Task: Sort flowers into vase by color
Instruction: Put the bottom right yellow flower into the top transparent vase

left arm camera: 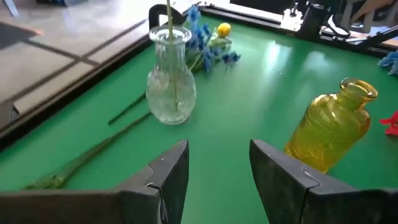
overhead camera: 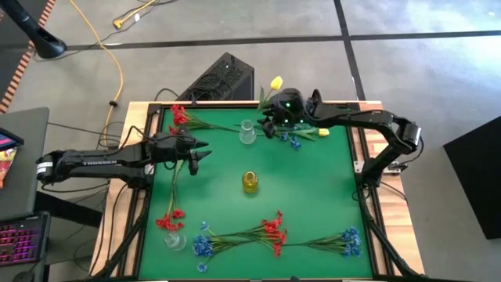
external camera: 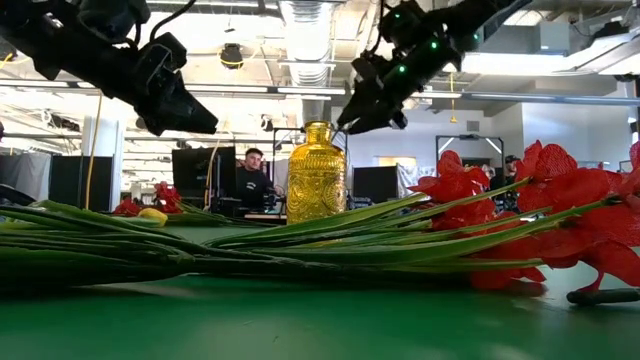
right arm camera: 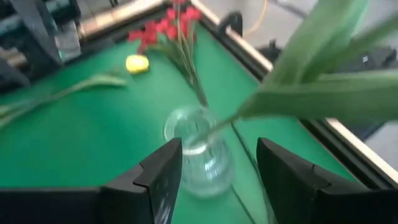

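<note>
Red flowers [external camera: 560, 215] lie nearest. Your right gripper [right arm camera: 217, 165], jaws apart, hovers over the clear vase [right arm camera: 199, 152] at twelve o'clock; the yellow stem [right arm camera: 323, 93] seems seated, so lift straight. The left gripper [left arm camera: 217, 171] waits with its jaws apart.

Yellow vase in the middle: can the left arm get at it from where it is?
Probably yes. The left gripper hovers with open jaws, and the left wrist view shows the yellow vase just ahead on bare green mat, nothing between them.

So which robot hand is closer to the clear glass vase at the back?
The right gripper: it hangs just beside the clear glass vase. The left gripper is farther away, nearer the table's left side.
</note>
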